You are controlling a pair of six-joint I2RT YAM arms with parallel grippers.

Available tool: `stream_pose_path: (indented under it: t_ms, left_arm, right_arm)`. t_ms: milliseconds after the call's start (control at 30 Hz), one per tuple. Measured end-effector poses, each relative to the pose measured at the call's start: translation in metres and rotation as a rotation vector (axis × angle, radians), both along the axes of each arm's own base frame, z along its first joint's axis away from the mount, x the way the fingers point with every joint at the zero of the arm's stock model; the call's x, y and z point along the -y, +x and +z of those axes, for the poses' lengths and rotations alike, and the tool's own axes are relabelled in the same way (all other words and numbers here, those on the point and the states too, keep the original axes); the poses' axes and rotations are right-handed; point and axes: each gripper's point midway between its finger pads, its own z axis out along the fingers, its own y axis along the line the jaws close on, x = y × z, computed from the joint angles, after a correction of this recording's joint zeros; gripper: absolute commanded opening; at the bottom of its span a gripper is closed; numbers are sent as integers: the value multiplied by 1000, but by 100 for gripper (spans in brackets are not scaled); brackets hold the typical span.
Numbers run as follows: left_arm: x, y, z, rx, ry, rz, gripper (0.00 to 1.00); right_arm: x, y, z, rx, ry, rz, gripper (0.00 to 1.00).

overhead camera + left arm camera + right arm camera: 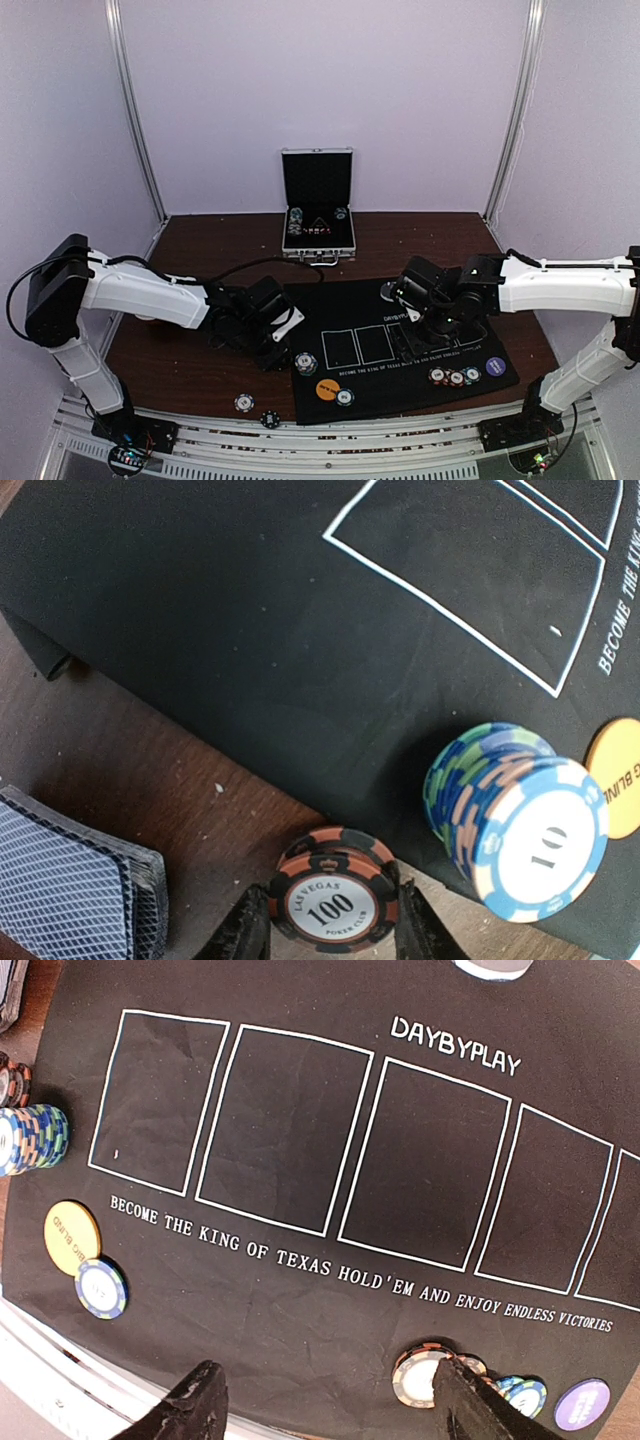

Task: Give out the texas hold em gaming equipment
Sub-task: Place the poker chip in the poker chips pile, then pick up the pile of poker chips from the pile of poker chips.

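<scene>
Clamped between left gripper (330, 935) fingers: short stack of black-and-orange striped poker chips (332, 895) marked 100, over brown wooden table (150, 770), just off edge of black felt mat (250, 630). To its right, on mat: taller blue-and-white chip stack (520, 820). To its left: grey-blue-backed card deck (70, 880). Right gripper (330, 1400) spread wide, empty, above mat's near edge, beside row of chips (420, 1375).

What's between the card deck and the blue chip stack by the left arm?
Between the card deck and the blue chip stack, the left wrist view shows black-and-orange 100 chips clamped in the left jaws.
</scene>
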Motion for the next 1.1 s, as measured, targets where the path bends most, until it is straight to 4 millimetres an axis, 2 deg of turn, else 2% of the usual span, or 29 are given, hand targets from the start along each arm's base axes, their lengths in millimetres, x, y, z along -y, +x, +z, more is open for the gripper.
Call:
stream_pose_path:
  t_ms: [200,333,467,667,767,967,1100]
  left_arm:
    - [2,0,2,0,-4,-14,67]
    - [4,4,6,8,-13,-21,70]
    - [-2,9,13,19,-14,-23,73]
    - [-21,20,43,95,-61,-72,79]
    - [-22,17,51,136,-87,-167,83]
    - [-12,-14,51,180,-158,-503,90]
    - [-4,-22,54,211,-198,-652,91]
  right_arm:
    - [0,0,0,0,0,0,73]
    - [0,0,0,-1,0,1,73]
    - [0,0,0,-1,0,1,72]
    - [0,-1,0,-4,-1,6,72]
    - [-1,-1,0,-6,2,11,72]
    - [-2,-3,0,-12,7,25,73]
    - [-1,-4,0,-6,19,34,73]
